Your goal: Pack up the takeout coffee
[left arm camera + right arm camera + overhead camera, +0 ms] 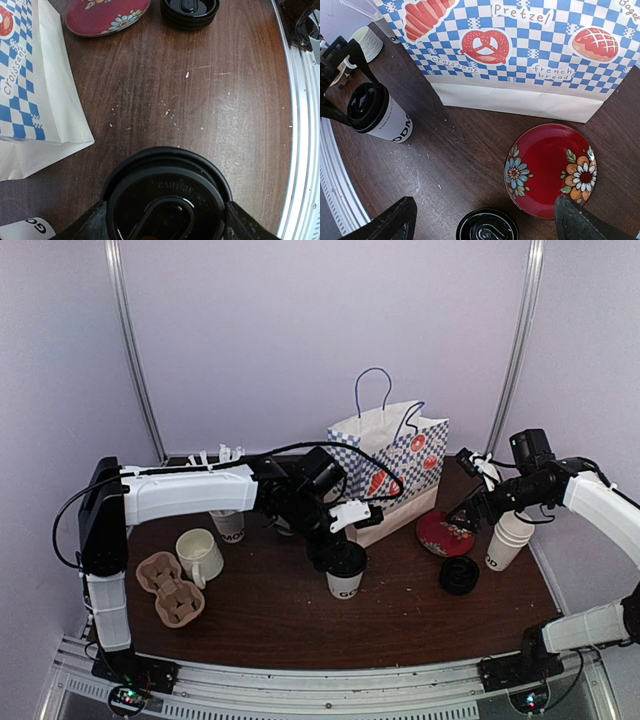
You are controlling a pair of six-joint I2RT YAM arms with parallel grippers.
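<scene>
Black-lidded coffee cup [345, 583] stands flanked by the left pincer [165, 220].

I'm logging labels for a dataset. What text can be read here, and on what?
"Pretzel": paper bag.
"croissant": same bag.
"french bread": same bag.
"Bage", cut off by the frame: same bag.
"ODM", part of a word: lidded cup.
"CAUTION", rest blurred: that cup's lid.
Small print near the cup's rim: too small to read.
Lettering on the far-right cup: unreadable.
</scene>
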